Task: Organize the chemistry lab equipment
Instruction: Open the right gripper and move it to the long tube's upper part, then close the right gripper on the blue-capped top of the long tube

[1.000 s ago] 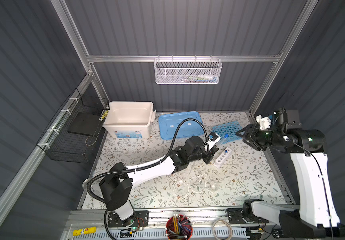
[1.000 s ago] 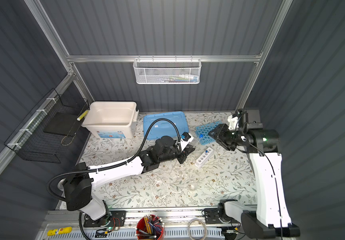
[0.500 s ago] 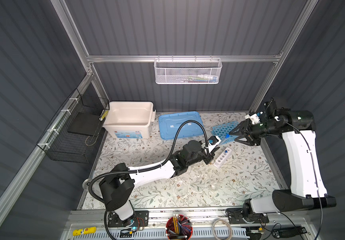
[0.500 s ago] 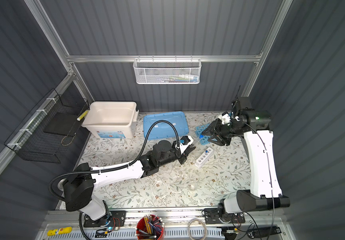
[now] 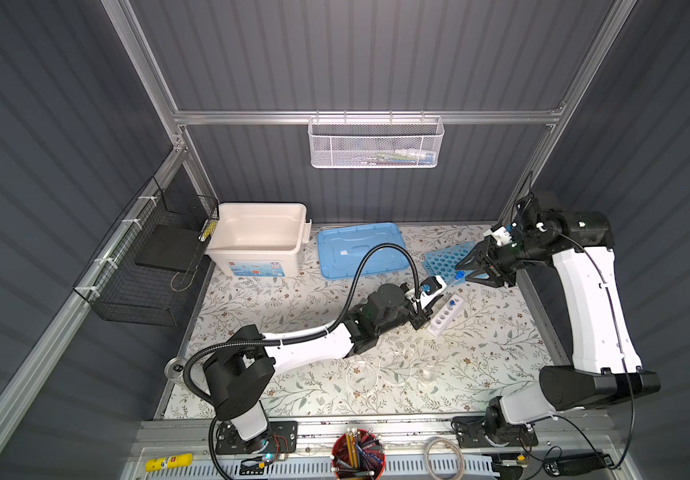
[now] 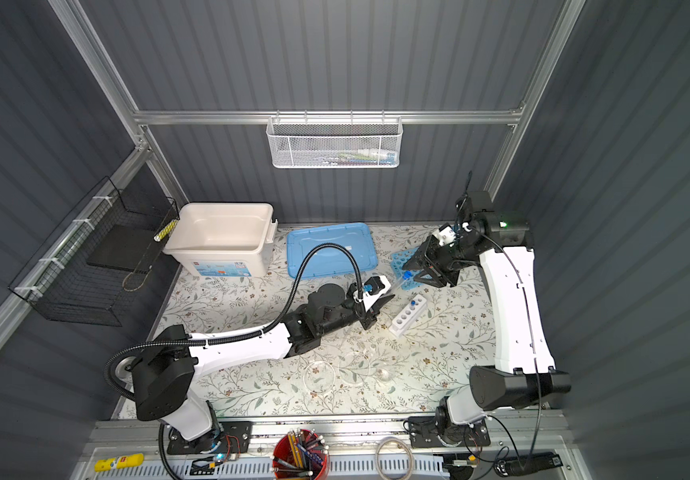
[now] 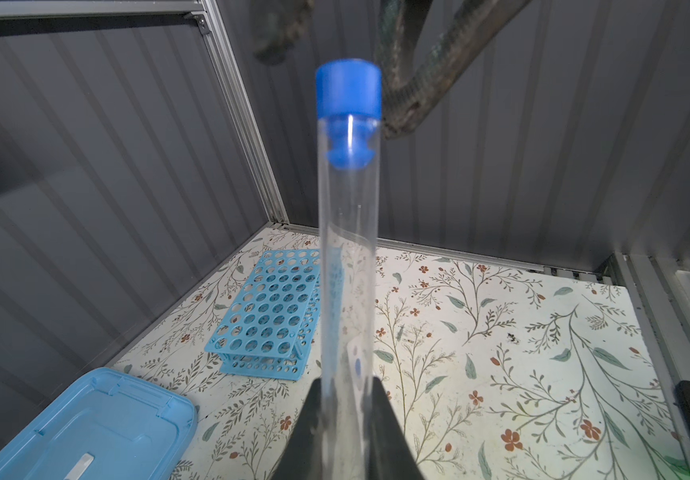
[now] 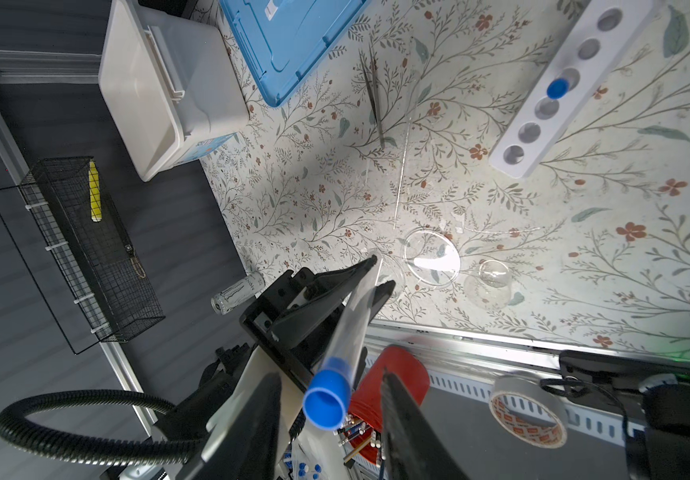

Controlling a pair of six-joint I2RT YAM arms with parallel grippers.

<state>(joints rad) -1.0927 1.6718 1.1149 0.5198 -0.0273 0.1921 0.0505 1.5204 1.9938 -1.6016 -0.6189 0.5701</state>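
My left claw pinches a test tube near its bottom end and holds it clear above the flowered table. The tube's blue cap points toward my right claw. That claw is spread. Its jaws stand on either side of the cap with a gap on both sides, so it does not touch the tube.

Just beside my left claw lies a white rack with a second tube standing in one of its holes. A blue rack sits near the back wall.

Closer to the front edge, two round dishes and a small glass vessel lie near one another. The tweezers rest flat on the table, near the blue lid.
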